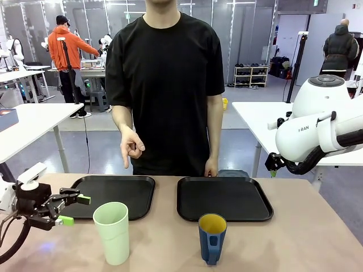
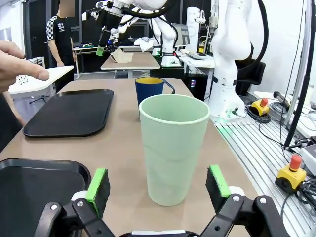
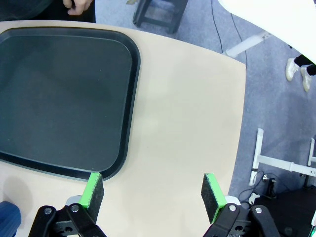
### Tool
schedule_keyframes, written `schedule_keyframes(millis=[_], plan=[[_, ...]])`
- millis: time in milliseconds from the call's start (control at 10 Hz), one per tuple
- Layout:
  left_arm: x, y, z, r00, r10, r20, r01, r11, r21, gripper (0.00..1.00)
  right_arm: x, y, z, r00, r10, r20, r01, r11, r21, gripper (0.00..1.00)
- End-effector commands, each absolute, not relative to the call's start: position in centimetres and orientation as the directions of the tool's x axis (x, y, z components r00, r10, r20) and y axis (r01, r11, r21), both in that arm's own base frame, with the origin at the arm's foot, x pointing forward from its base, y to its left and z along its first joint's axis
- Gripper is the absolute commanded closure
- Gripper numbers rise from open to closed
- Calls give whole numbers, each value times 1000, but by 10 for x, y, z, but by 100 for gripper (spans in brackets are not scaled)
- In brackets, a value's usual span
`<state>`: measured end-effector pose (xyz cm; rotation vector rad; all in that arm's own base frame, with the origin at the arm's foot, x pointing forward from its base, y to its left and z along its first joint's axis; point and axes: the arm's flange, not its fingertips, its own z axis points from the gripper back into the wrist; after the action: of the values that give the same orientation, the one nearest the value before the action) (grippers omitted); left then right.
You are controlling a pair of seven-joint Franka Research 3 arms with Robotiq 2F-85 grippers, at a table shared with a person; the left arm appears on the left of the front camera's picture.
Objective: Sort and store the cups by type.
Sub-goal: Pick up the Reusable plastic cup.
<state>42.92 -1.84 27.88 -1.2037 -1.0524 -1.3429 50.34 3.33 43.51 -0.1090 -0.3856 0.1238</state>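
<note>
A tall pale mint-green tumbler (image 1: 113,232) stands upright near the table's front edge, left of centre. To its right stands a shorter dark blue mug (image 1: 212,237) with a yellow inside and a handle. My left gripper (image 1: 75,209) hovers open just left of the tumbler. In the left wrist view the tumbler (image 2: 174,147) stands a little beyond the open gripper (image 2: 159,186), with the blue mug (image 2: 150,88) behind it. My right gripper (image 3: 153,192) hangs open above bare table beside the right tray (image 3: 59,98); a bit of the blue mug (image 3: 9,217) shows at the bottom left.
Two black trays lie side by side at the far half of the table, the left tray (image 1: 116,195) and the right tray (image 1: 224,198). A person in a black shirt stands behind them, one hand (image 1: 131,146) pointing down over the left tray.
</note>
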Motion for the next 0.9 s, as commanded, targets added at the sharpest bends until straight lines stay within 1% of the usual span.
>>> schedule_keyframes(millis=[0,100,300,500,800], plan=[[430,-17,279,2,-125,992,994,-112,-16,0,504,33,436,919,140,369,-98,987,-131,0],[436,-18,275,1,-141,990,991,-133,-20,0,504,33,436,919,140,369,-98,987,-131,0],[436,-26,262,-6,-115,993,983,-183,-15,0,504,33,436,919,140,369,-98,987,-131,0],[434,-37,246,-1,-120,993,986,-167,-19,0,504,33,436,919,140,369,-98,987,-131,0],[435,-50,224,11,-133,991,980,-197,-37,0,504,33,436,919,140,369,-98,987,-131,0]])
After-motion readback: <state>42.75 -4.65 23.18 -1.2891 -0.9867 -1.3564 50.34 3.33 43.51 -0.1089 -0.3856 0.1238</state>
